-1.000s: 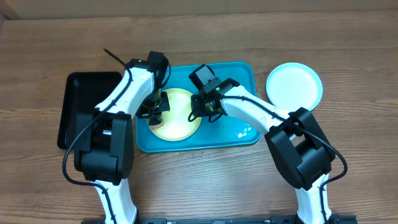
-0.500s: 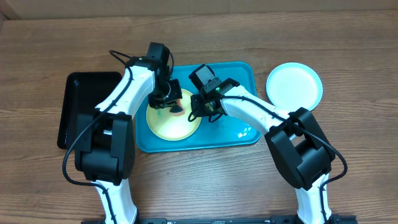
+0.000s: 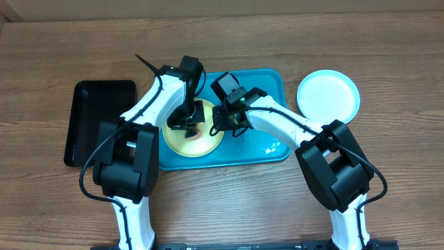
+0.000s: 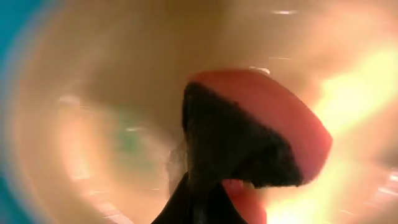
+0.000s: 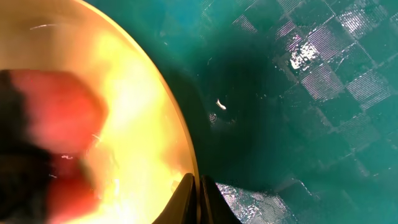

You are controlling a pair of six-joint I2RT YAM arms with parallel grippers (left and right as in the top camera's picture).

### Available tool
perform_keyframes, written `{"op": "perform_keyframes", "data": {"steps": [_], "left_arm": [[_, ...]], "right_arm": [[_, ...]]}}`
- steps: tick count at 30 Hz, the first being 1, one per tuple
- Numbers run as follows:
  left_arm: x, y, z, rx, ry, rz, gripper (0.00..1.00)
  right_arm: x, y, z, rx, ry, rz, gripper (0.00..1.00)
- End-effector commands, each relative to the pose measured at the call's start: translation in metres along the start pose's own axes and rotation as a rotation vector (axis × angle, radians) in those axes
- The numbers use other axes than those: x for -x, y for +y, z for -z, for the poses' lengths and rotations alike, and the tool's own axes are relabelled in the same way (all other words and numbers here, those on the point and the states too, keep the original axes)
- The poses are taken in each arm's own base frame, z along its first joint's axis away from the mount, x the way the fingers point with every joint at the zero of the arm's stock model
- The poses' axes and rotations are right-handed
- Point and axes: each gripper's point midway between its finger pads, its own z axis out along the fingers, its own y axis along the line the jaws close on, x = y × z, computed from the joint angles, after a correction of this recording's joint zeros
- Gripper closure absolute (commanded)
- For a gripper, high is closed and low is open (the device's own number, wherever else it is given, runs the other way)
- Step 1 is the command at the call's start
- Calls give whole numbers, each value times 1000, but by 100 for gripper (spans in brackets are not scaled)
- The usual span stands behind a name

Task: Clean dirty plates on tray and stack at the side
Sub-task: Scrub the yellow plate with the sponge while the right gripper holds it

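Apparently left jaws clamp a red sponge (image 4: pixel 261 124), right jaws pinch the yellow plate (image 3: pixel 180 143).

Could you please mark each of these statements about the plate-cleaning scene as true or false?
1. The yellow-green plate lies on the turquoise tray. True.
2. The right pincer is open and clear of that plate. False: it is shut on the plate's rim.
3. The left pincer holds a sponge over the yellow-green plate. True.
4. The pale plate sits in the black tray. False: it sits on the table, right of the turquoise tray; the black tray lies at the left.
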Motion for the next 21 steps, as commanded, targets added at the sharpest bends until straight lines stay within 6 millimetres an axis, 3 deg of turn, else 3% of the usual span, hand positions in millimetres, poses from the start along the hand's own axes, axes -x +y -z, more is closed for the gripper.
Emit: {"op": "perform_keyframes", "data": {"steps": [1,6,10,12,15,21], "left_arm": [[16,64,-5,332,-64,-5,96],[19,90,5,464,-82,-6,96],[24,87,11,442,-90,4,96],[30,76,18,385,-98,13,96],[39,49,30,236,-101,26,96],[43,-47,46,-301,-37,11,96]], "right_arm": [[-1,-7,1,-29,-4,-4,96],[0,-8,1,-32,-6,-4,96],[0,-8,1,-32,-6,-4,96],[0,-8,1,-32,-6,-4,96],[0,-8,1,-32,-6,-4,96],[0,-8,1,-32,-6,-4,96]]}}
